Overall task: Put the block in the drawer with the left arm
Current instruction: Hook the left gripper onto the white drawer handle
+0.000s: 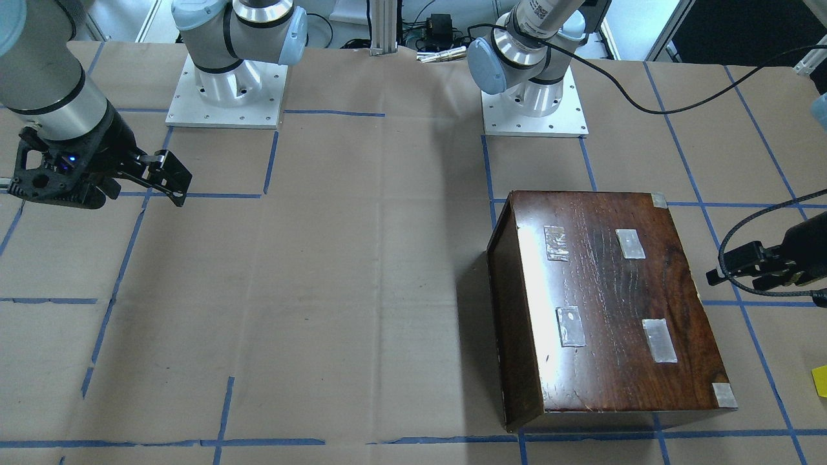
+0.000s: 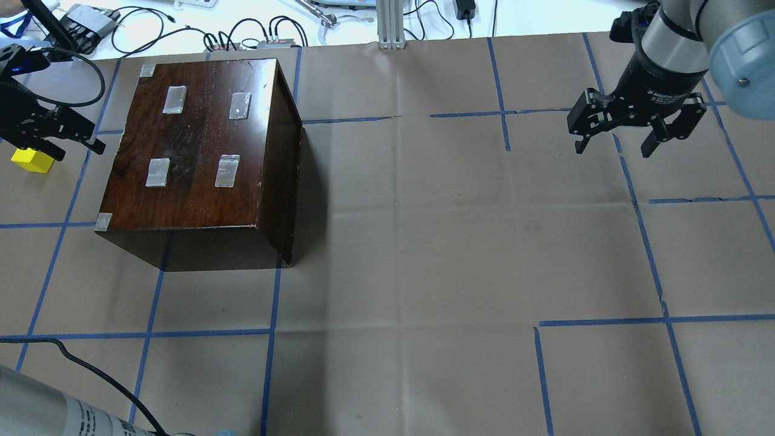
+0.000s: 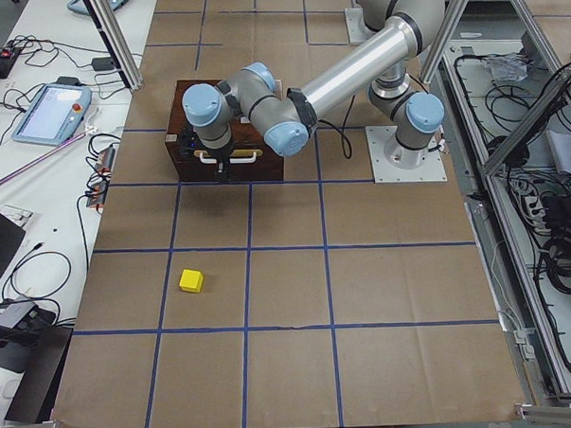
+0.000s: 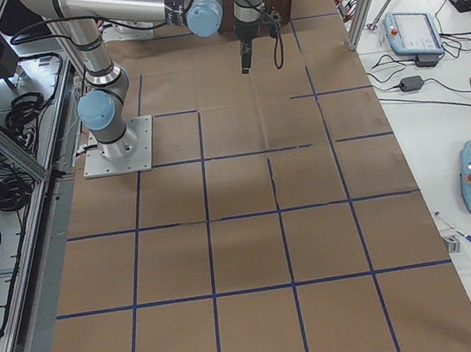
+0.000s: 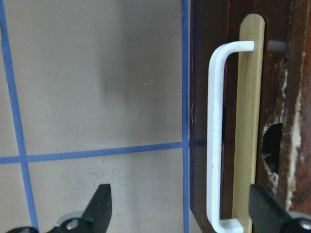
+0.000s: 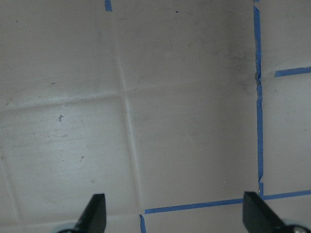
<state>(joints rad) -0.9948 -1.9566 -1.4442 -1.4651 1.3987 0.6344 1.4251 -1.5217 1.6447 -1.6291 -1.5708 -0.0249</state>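
Note:
The yellow block (image 2: pixel 31 160) lies on the paper left of the dark wooden box (image 2: pixel 200 145), also at the front view's right edge (image 1: pixel 820 381). The drawer is shut in the box; only its dark front with a white handle (image 5: pixel 214 136) shows in the left wrist view. My left gripper (image 2: pixel 77 150) hangs open and empty in front of that handle, apart from it; it also shows in the left wrist view (image 5: pixel 177 204). My right gripper (image 2: pixel 613 148) is open and empty, far off on the other side.
Brown paper with blue tape lines (image 2: pixel 393 333) covers the table. Cables and small devices (image 2: pixel 242 39) lie along the far edge behind the box. The two arm bases (image 1: pixel 226 90) stand on white plates at the robot's side.

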